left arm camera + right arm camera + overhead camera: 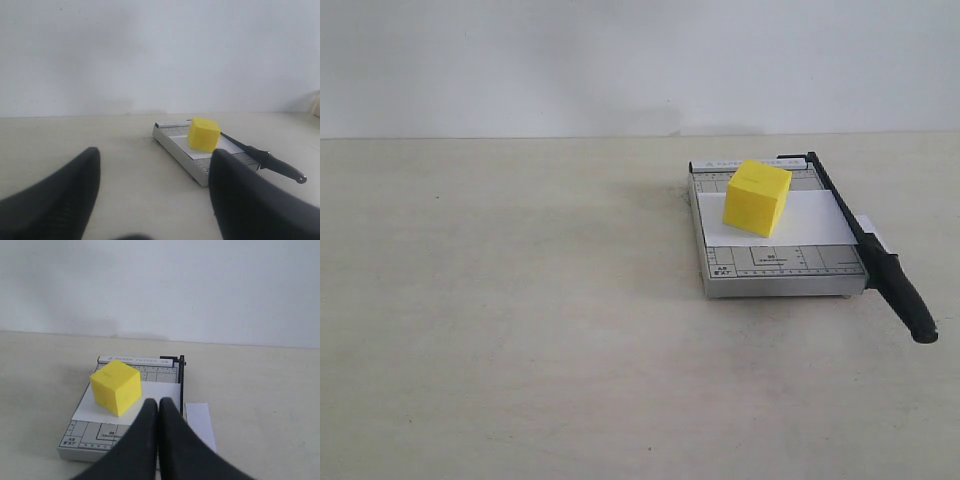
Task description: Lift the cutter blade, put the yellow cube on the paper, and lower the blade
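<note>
Yellow cube (pixel 757 197) sits squarely on the paper (pixel 810 215), toward the far left of the sheet, on the grey trimmer (pixel 775 270) at the right of the table (pixel 520 300). And the blade (pixel 875 260) is down, lying flat along the trimmer's right edge, its thick handle jutting out past the near corner, with a sliver of paper poking out to its right. So by the look of it all three steps are done: blade lowered, cube in place. Neither arm shows in the exterior view. The right gripper (pixel 159 405) has its fingers pressed together on nothing, hanging back on the near side of the trimmer and touching none of it. The left gripper (pixel 156 152) hangs well off to the left, jaws apart and empty. I judge nothing calls for another grasp; the only move left is to keep both arms clear so that neither cube nor handle gets nudged.
</note>
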### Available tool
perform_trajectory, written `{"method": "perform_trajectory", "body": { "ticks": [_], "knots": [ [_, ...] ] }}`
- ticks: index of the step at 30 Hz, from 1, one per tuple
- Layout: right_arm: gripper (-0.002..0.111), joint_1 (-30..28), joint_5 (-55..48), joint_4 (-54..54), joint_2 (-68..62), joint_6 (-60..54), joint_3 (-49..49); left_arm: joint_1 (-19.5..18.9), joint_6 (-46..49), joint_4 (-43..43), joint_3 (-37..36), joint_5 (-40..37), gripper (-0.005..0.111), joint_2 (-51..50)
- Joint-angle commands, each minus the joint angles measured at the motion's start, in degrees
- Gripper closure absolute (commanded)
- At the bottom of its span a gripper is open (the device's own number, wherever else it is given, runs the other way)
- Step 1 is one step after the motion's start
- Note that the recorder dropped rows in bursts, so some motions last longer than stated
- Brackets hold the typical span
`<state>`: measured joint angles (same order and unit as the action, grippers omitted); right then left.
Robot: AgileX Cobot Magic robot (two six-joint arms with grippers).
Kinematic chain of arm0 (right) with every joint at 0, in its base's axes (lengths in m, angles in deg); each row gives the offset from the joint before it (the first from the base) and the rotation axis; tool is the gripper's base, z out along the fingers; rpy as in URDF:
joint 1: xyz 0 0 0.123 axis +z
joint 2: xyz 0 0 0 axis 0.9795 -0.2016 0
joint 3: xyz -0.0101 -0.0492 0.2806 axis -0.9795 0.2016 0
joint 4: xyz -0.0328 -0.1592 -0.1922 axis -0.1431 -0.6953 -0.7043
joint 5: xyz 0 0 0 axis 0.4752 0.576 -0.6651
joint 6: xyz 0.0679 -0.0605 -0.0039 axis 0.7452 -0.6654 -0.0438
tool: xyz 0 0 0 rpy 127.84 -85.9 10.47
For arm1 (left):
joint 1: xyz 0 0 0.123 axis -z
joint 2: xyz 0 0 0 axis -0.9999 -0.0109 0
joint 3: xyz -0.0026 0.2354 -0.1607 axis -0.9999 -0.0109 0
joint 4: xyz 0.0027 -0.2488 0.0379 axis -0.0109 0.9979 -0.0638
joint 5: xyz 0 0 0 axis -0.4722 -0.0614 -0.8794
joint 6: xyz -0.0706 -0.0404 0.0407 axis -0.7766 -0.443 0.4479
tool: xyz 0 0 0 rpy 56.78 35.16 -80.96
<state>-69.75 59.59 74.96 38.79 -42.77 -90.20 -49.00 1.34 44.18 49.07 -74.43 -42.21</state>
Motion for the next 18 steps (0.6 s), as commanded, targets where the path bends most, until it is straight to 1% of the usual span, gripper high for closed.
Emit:
{"method": "perform_trajectory", "body": {
  "ticks": [1,5,8,12,18],
  "knots": [
    [0.108,-0.02,0.92,1.54,9.8,2.51,5.78,0.24,-0.34,-0.03,-0.22,0.36,0.047,0.12],
    [0.108,-0.02,1.79,1.54,16.78,3.55,8.83,0.24,-0.34,0.21,-0.22,1.86,0.047,0.12],
    [0.108,-0.02,1.5,1.54,19.01,4.27,8.93,0.24,-0.34,0.21,-0.22,1.86,0.047,0.12],
    [0.108,-0.02,1.5,1.68,19.45,9.02,8.93,0.24,-0.34,0.21,-0.22,1.99,0.047,0.12],
    [0.108,-0.02,1.5,1.68,19.45,9.27,8.93,0.24,-0.34,0.21,-0.22,1.99,0.047,0.12]
  ]
}}
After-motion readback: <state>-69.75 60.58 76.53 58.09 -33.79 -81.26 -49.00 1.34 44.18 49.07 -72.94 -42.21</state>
